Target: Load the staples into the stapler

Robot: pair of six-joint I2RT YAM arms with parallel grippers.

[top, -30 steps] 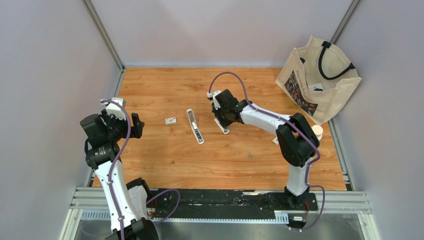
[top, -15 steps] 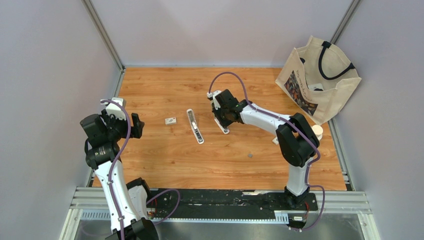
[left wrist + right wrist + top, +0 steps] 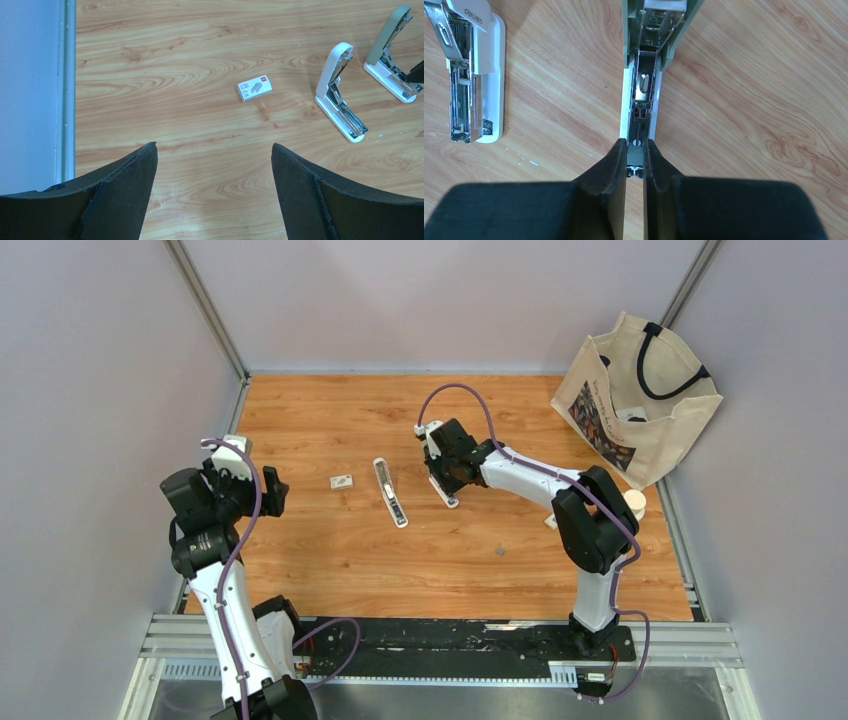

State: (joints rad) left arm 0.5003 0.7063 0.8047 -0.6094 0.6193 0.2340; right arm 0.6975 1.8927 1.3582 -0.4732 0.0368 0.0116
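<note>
A green stapler [image 3: 643, 85] lies on the wooden table with its lid swung up and its metal channel bare. My right gripper [image 3: 635, 150] is shut on the staples [image 3: 635, 159], a tiny dark-grey strip pinched between the fingertips right above the near end of that channel. From above, the right gripper [image 3: 445, 475] covers most of the green stapler [image 3: 447, 496]. A second, white stapler [image 3: 390, 495] [image 3: 474, 75] lies open to its left. My left gripper [image 3: 212, 146] hangs open and empty at the table's left side [image 3: 270, 490], far from both staplers [image 3: 335, 75].
A small white staple box [image 3: 342, 480] [image 3: 255, 88] lies left of the white stapler. A canvas tote bag [image 3: 640, 400] leans in the back right corner, with a white cup [image 3: 634, 503] near the right edge. A small dark speck [image 3: 499, 551] lies on the wood.
</note>
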